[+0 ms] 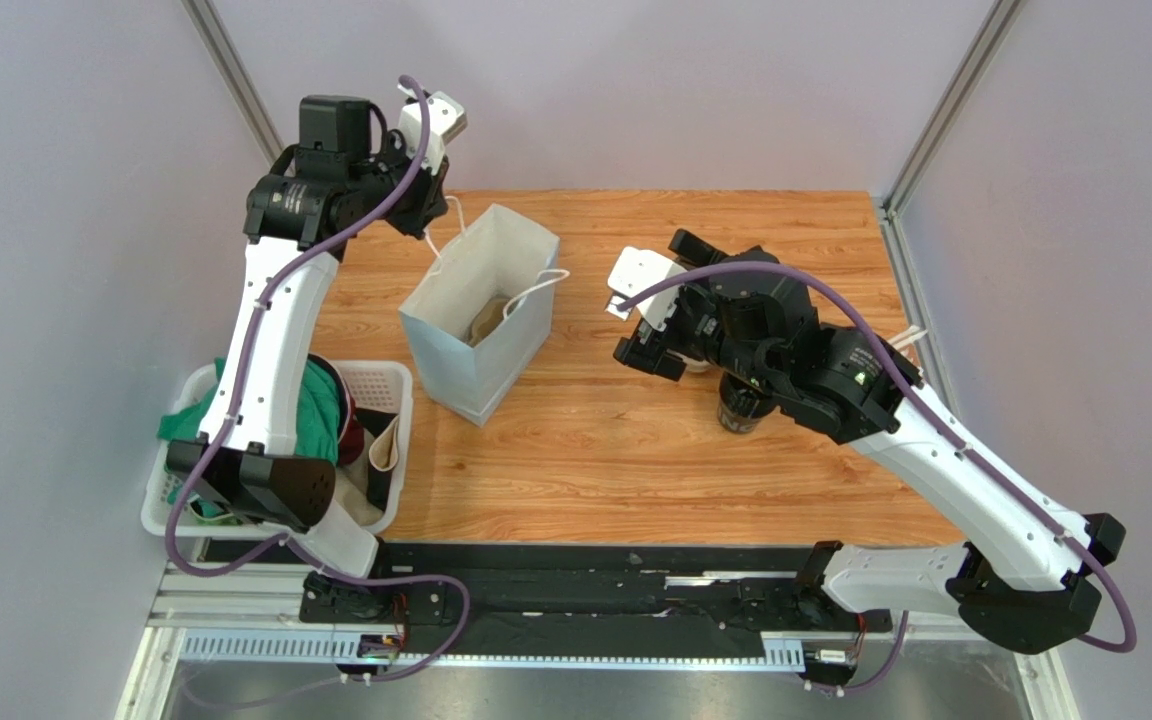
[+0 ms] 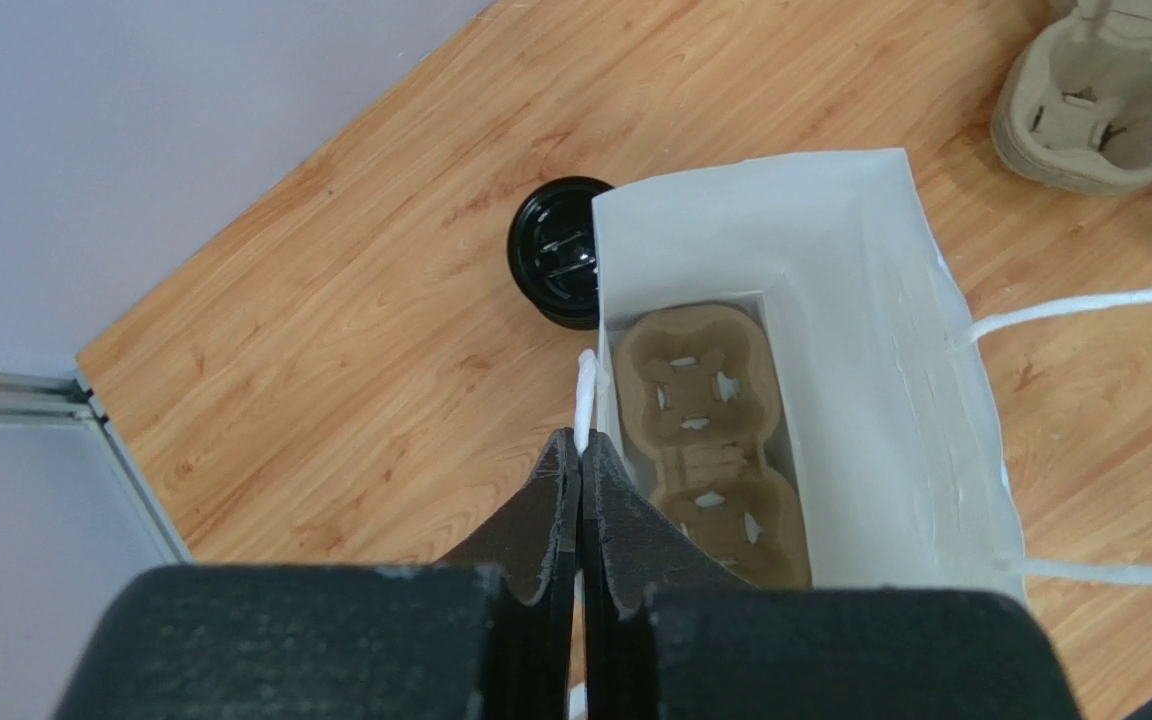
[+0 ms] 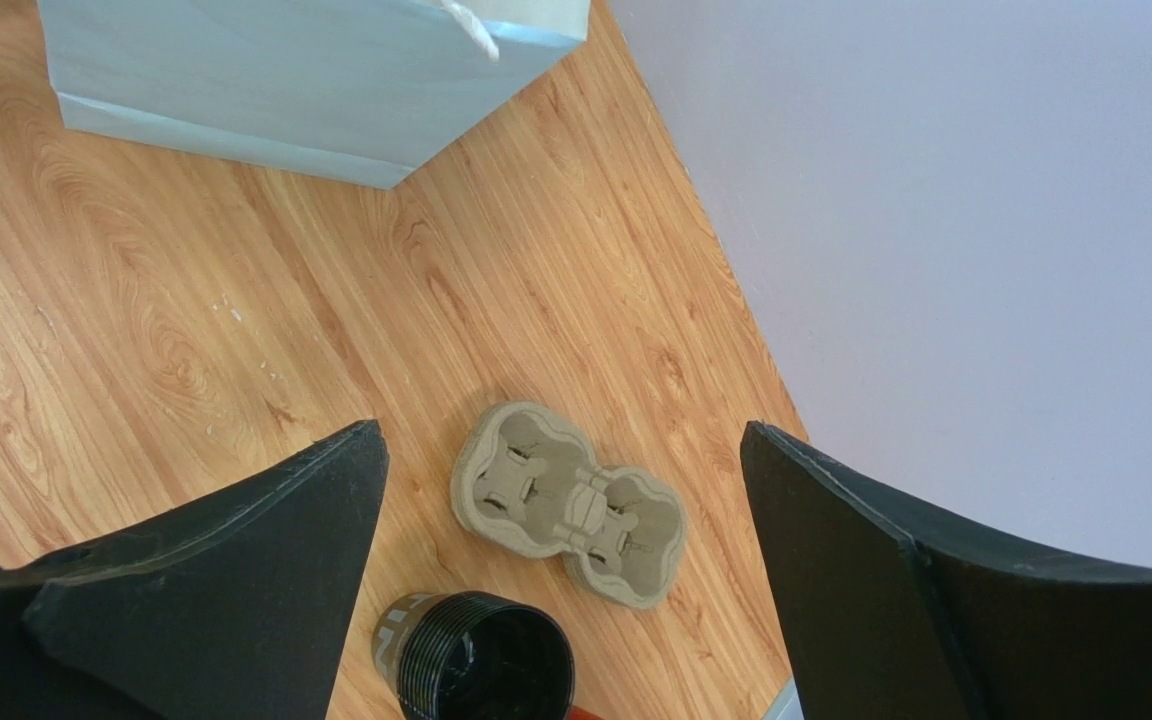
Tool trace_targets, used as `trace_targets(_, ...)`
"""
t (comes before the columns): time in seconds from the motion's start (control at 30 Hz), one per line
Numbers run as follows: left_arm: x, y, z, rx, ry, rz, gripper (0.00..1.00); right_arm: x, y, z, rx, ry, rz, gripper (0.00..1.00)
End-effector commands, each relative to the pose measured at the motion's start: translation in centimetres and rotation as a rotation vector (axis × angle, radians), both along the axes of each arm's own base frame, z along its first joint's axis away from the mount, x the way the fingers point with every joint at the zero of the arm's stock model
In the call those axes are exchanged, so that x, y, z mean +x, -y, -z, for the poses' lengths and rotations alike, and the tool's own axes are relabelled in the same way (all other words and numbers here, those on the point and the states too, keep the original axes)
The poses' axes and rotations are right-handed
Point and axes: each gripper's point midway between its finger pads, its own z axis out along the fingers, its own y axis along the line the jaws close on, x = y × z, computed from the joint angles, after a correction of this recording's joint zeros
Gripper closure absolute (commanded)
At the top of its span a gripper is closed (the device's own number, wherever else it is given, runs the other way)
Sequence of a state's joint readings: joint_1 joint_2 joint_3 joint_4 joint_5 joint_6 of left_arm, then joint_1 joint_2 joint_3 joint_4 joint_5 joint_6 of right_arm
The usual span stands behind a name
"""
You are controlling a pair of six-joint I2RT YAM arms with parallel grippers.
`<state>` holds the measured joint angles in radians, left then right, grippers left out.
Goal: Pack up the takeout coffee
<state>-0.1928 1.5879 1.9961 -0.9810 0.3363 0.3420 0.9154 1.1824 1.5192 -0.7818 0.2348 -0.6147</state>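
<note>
Left gripper clamps the bag handle; right gripper gapes wide near the takeout coffee. Thin handle could slip, sagging the bag.

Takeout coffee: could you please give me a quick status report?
Left hand shut on bag handle; right hand open. Coffee on table beside loose tray, not bagged. Second tray inside bag.

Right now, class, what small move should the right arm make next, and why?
Probably bring the open right fingers down around the black cup: they hold nothing, while the left fingers pinch the bag handle and the bag stands open with a tray inside.
</note>
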Motion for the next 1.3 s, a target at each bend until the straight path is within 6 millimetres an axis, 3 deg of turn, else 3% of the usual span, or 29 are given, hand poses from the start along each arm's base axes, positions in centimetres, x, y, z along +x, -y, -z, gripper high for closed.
trace_targets(0.0, 2.1, -0.4, -1.9, -0.015, 0.07, -0.021, 1.0, 0.5, 0.5, -2.1, 0.095, 0.041, 0.049, 0.04)
trace_targets(0.17, 3.7, -1.6, -1.3, -0.007, 0.061, -0.057, 1.0, 0.7, 0.9, -1.8, 0.095, 0.041, 0.063, 0.04)
trace_targets(0.4, 5.1, -3.4, -1.9, -0.012, 0.076, -0.101, 1.0, 1.2, 1.5, -2.2, 0.112, 0.053, 0.092, 0.04)
trace_targets(1.13, 7.5, -8.0, -1.5, 0.011, 0.075, -0.212, 1.0, 3.6, 2.9, -3.2, 0.153, 0.098, 0.202, 0.01)
trace_targets(1.17, 7.7, -9.2, -1.6, 0.012, 0.078, -0.236, 1.0, 3.7, 3.0, -3.1, 0.154, 0.098, 0.206, 0.01)
trace_targets(1.27, 8.2, -9.8, -1.4, 0.018, 0.079, -0.247, 1.0, 3.9, 3.1, -3.0, 0.157, 0.096, 0.213, 0.01)
